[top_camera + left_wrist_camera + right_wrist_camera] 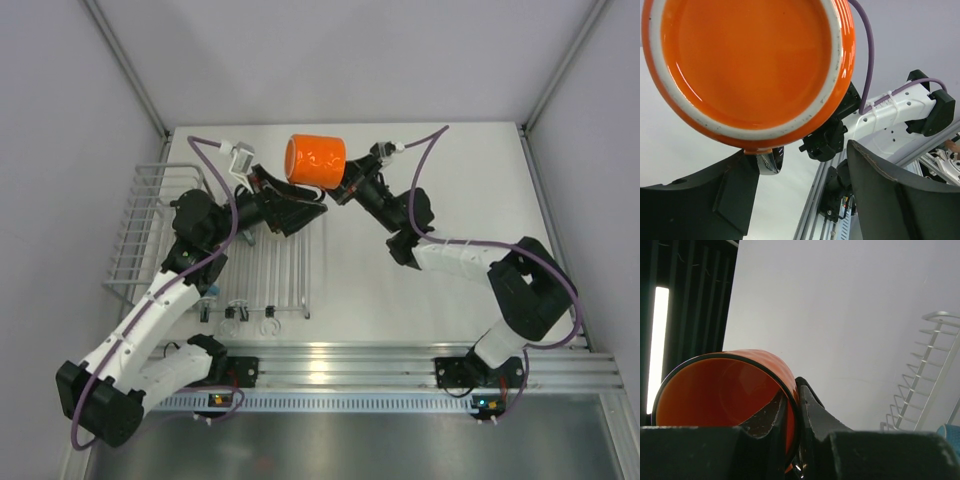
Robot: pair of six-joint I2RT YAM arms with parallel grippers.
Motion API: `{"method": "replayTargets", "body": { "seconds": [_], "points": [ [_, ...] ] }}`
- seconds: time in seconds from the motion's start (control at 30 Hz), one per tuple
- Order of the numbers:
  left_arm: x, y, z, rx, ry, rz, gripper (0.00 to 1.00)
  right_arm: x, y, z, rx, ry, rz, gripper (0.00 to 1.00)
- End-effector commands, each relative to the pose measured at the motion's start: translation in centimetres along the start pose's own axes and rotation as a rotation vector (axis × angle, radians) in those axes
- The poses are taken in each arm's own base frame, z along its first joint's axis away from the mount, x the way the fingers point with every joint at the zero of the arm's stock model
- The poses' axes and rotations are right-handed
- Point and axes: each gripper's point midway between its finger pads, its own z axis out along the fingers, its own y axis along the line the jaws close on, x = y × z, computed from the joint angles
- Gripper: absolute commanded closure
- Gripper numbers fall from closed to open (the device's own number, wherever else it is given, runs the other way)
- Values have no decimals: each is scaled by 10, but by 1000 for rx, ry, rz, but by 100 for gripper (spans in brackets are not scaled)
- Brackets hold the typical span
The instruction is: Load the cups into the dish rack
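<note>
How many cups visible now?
1: orange cup, mid-air, rim pinched by the right gripper. Blue sliver by the rack may be another; more may hide under the left arm.

The table [370,300] is viewed from above and behind by the top external camera, which is tilted down from afar, so that the arm bases [470,372] are kept at the lower edge. The orange mug [316,160] is seen from below and very near by the left wrist camera, with the right arm [900,107] beyond. The mug's open mouth is faced at close range by the right wrist camera, turned towards the dish rack [938,315]. The mug is shared by all three views.
</note>
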Motion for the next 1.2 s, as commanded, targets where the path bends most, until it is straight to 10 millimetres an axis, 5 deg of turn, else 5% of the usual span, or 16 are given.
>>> {"method": "replayTargets", "body": {
  "seconds": [0.0, 0.1, 0.33, 0.53, 0.67, 0.97, 1.17],
  "points": [
    [-4, -11, 0, 61, -17, 37, 28, 24, 103, -18, -383, 57, -31, 100],
    [-6, -13, 0, 64, -23, 46, 32, 29, 102, -19, -377, 68, -25, 100],
    [-9, -18, 0, 75, -23, 4, 70, 33, 91, -25, -349, 68, -20, 100],
    [-6, -18, 0, 70, -17, -42, 82, 35, 86, -24, -341, 79, -33, 100],
    [-6, -18, 1, 69, -14, -76, 100, 38, 77, -24, -318, 92, -42, 100],
    [-12, -17, -2, 38, -55, -110, 100, 35, 58, -32, -300, 94, -27, 96],
    [-11, -8, -4, -22, -58, -137, 100, 30, 55, -38, -291, 89, -44, 81]
  ]
}}
